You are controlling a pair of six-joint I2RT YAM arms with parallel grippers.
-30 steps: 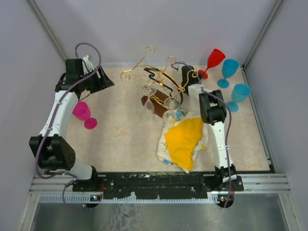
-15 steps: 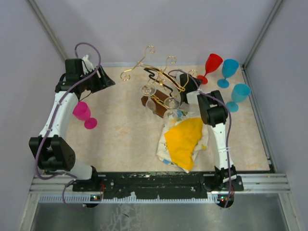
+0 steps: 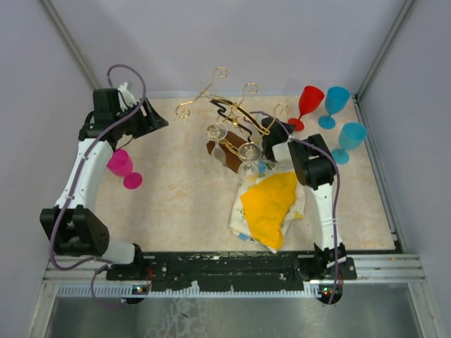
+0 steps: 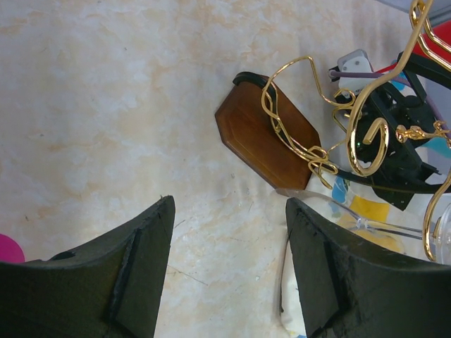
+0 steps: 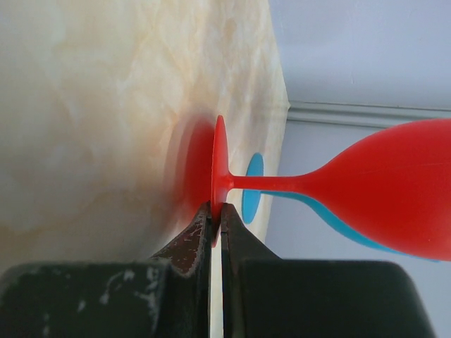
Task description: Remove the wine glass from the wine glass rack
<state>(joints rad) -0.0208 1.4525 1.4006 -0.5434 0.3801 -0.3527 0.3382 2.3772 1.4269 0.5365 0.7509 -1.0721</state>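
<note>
The red wine glass is off the wine glass rack and stands at about 1 o'clock on the table, just beside the rack's outer hooks. Its long axis is upright: foot down at the table, stem square to the surface, mouth pointing up. The right gripper comes in low from the rack side, jaws clenched on the rim of the glass's foot with only a thin slit between them.

The rack sits at 12 o'clock on its dark wooden base, gold arms reaching out towards 10 and 3 o'clock. Two clear glasses hang from it upside down, feet uppermost.

The left gripper hovers at 10 o'clock, jaws spread wide and grasping nothing, facing the rack.

Two blue glasses stand at 2 o'clock, a pink glass at 9 o'clock, and a yellow cloth lies towards 5 o'clock.
</note>
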